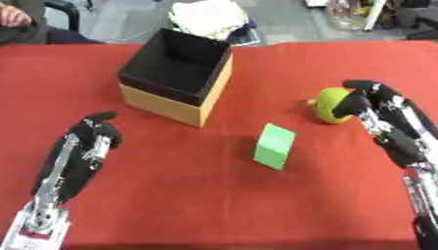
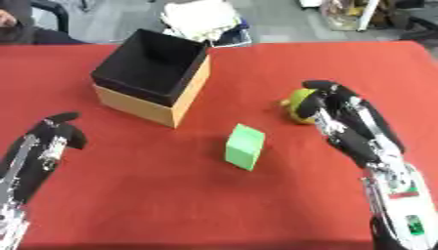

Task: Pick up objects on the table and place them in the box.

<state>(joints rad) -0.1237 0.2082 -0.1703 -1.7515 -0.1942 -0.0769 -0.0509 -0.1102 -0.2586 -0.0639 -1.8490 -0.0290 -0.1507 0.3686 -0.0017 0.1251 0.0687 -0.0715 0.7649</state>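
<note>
Resting on the red cloth (image 1: 188,195) right of centre, the yellow-green fruit (image 1: 328,104) has the right hand (image 1: 381,117) hovering above it, not touching; the fingertips (image 1: 349,103) curl above the fruit, but the hand is not yet closing on it, and the fruit sits on the cloth. Just left and nearer the robot stands a green block (image 1: 274,146), flat on the cloth, untouched and apart from both fruit and hand. Farther left and back is the box (image 1: 175,78), open at the top, black inside and around the rim, tan lower down, set at an angle to the table's edges. Nothing can be seen inside it. The left hand (image 1: 85,146) lies low on the left, well apart from box and block, fingers relaxed and holding nothing.

The right eye view shows more of the right forearm (image 2: 398,195), silver with a small green mark near the lower edge, while the left eye view cuts it off at the frame's side. The left eye view in turn shows the whole left arm down to its silver wrist (image 1: 38,219).

The cloth covers the table to every visible edge. Beyond it are a grey floor, a white bundle (image 1: 208,18) behind the box, and a dark-sleeved person's arm (image 1: 26,29) at the far left corner
</note>
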